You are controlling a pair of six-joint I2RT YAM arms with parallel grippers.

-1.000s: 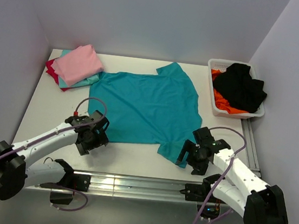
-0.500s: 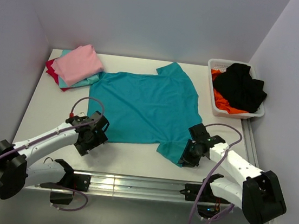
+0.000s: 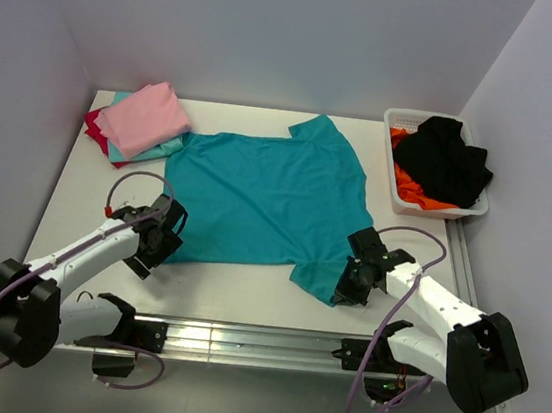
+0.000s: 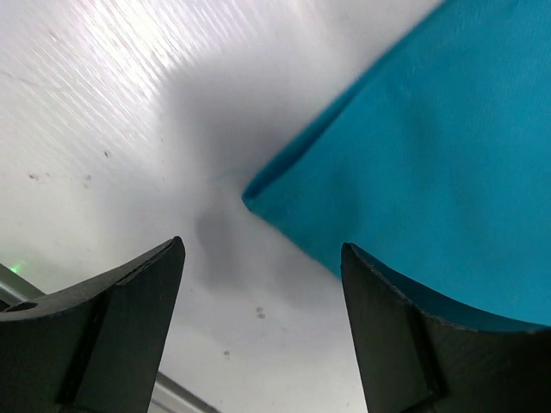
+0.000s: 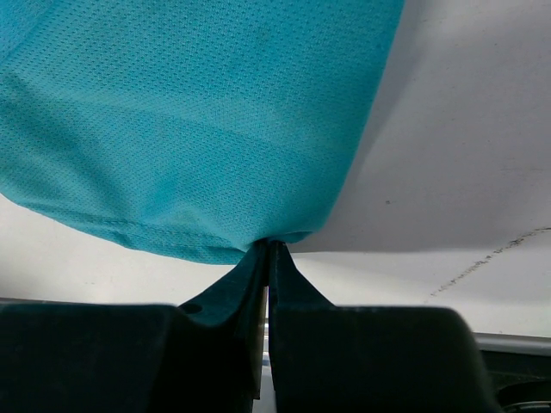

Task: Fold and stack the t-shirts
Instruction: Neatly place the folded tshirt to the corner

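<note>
On a white desk [image 3: 75, 202] between pale walls. Grips the near sleeve hem of the teal t-shirt [image 5: 198, 129] in the right end effector [image 5: 269, 245], pinched tight. Straddles the shirt's hem corner with the left end effector [image 4: 261, 248], spread wide, nothing caught. Best to lower the left, close on that corner, then lift both ends level. Lies flat mid-desk, long axis left-right, hem leftward, neck toward the basket [image 3: 434, 212].

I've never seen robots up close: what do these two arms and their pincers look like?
The left arm and right arm are slim white tubes with black joints and bases; a looping purple cable runs along each. The left gripper and right gripper are black, each with two broad, tapering fingers. No markings show.
</note>
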